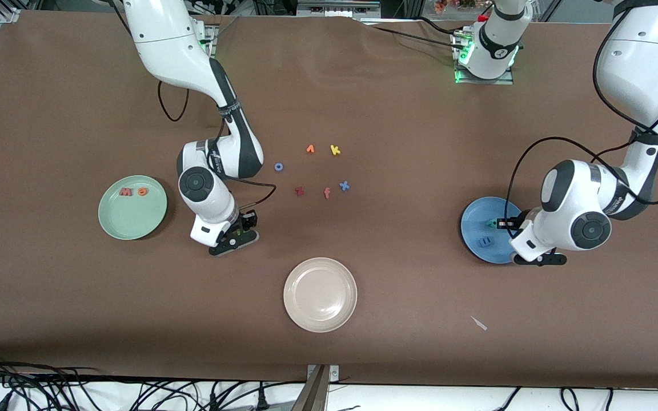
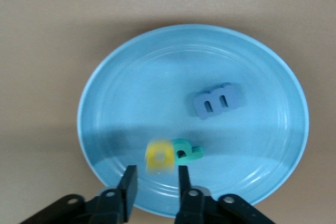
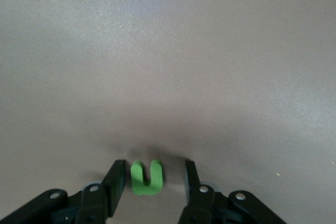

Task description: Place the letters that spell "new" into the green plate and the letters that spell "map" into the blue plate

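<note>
Of the letters m [image 2: 216,100], a [image 2: 159,156] and p [image 2: 186,150], two lie in the blue plate [image 2: 131,77] and the yellow one is dropping toward it from the parted left tool [image 2: 155,174]. Right tool [image 3: 155,179] straddles the n [image 3: 146,177] on the bench [image 1: 420,142], fingers apart, not touching. The w [image 1: 126,192] and e [image 1: 143,192] sit in the green plate [image 1: 135,225].

The worktop [image 1: 409,114] is covered in matt brown cloth, faintly rippled near the bases. The blue plate [image 2: 252,56] looks like smooth, glossy plastic with soft highlights and faint concentric rings; the green plate [image 1: 113,225] and cream plate [image 1: 320,319] have the same satin sheen. The m [image 2: 215,101], a [image 2: 159,156], p [image 2: 187,150] and n [image 3: 146,177] look like matt, soft foam. The arms' shells are glossy white plastic; the hands' fingers [image 3: 114,182] are matt black.
</note>
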You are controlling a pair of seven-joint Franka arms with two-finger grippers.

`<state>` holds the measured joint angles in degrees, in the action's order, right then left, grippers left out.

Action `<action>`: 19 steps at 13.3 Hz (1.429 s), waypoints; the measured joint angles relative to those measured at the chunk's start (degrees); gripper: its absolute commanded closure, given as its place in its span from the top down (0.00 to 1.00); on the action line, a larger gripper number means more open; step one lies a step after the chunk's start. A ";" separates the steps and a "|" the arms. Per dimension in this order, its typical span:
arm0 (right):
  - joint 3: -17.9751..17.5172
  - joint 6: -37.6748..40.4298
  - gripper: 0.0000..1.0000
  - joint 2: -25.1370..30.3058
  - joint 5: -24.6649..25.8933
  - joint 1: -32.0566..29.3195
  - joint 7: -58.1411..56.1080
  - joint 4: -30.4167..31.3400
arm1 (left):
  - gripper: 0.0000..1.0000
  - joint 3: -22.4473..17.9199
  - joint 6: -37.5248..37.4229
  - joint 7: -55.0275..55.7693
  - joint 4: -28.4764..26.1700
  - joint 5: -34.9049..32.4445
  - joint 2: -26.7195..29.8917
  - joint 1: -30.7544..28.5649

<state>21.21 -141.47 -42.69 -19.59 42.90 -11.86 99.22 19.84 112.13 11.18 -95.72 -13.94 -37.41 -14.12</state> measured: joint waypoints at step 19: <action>11.51 24.77 0.03 7.33 0.02 -4.81 -20.17 -1.15 | 1.00 -1.83 -34.45 -7.40 17.75 10.03 23.95 10.79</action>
<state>32.71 -116.70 -35.37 -19.57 38.09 -32.02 98.06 18.01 77.68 3.79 -77.97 -3.91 -13.46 -3.33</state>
